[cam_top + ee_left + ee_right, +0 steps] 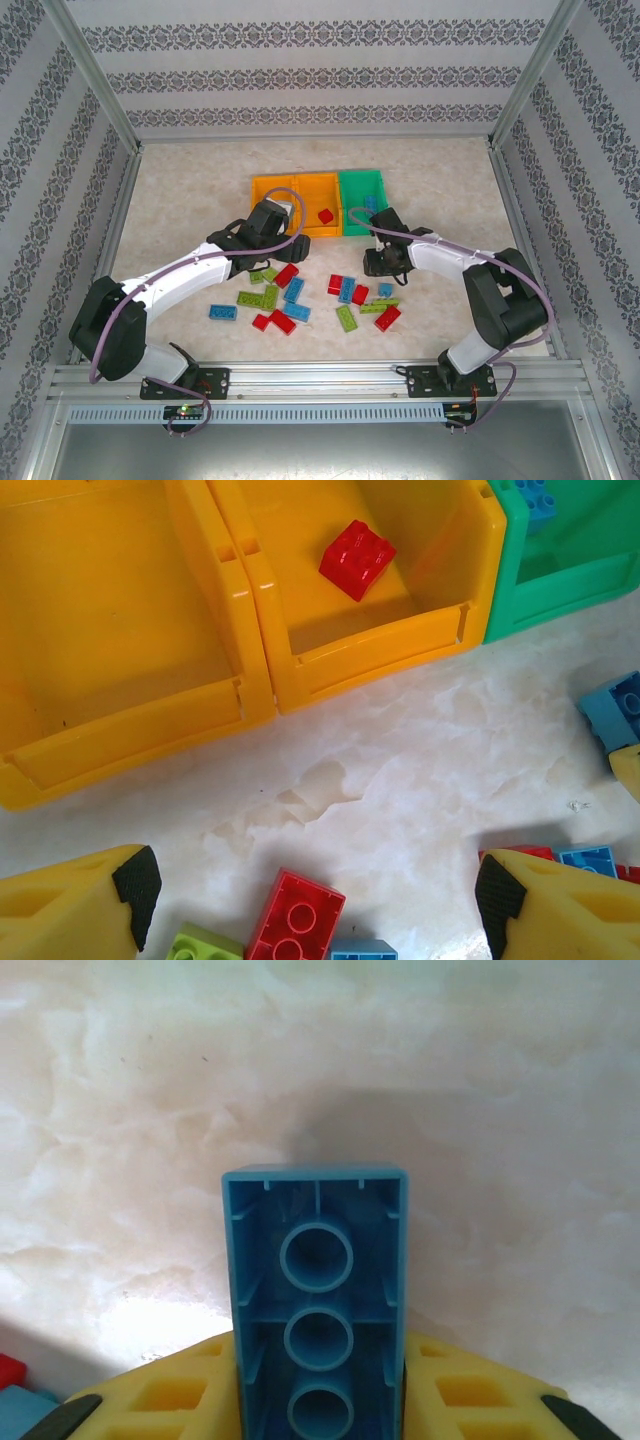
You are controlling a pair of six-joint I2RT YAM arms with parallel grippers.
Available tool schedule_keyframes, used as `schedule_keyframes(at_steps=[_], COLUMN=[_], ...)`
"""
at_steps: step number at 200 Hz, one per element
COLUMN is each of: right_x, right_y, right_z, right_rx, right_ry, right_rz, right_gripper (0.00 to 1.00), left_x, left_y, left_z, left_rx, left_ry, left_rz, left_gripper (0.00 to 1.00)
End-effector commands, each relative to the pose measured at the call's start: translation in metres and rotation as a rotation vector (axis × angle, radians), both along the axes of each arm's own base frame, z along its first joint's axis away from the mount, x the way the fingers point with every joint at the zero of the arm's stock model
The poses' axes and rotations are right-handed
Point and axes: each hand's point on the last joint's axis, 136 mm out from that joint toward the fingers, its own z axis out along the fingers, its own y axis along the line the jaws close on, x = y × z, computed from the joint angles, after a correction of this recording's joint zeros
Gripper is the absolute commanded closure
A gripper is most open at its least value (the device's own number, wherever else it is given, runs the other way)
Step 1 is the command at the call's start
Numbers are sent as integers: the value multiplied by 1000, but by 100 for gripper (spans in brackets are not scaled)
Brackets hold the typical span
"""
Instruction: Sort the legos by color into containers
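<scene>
Left fingers (135,885) apart, right fingers (170,1395) clamped on a blue brick (318,1300)

Left pair hovers over loose legos (295,920) before the orange bins (255,610). Next, the lifted brick likely needs carrying to the green bin (560,585), where blue sits.

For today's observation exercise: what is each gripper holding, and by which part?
Right gripper clamps a blue brick by one end; left gripper, open, holds nothing.

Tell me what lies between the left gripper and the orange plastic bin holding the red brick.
The stretch is bare marbled tabletop in the left wrist view, from the left gripper to the orange plastic bin.
</scene>
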Motion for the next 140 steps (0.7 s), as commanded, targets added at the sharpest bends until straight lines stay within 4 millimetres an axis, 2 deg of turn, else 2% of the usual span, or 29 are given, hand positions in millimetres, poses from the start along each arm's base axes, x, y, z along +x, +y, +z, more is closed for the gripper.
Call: schedule_keyframes(at_steps=[1,55,86,108,140], right_x=[7,24,49,73,110], right_y=[7,9,7,8,11], right_z=[18,63,92,99,95], right_rx=[68,145,175,180,172], right_ry=[-62,-169,-241,-251,-243], right_rz=[-19,-50,-81,-101,-119], right_gripper=[69,73,73,73,72], left_x=[2,1,1,0,-4], left_y=[2,4,4,3,5], left_z=[8,8,6,3,-2], left_rx=[-31,-27,-28,-31,-22], left_ry=[-29,-29,-27,-18,1], left_rz=[19,26,25,22,21], left_gripper=[16,16,16,16,16])
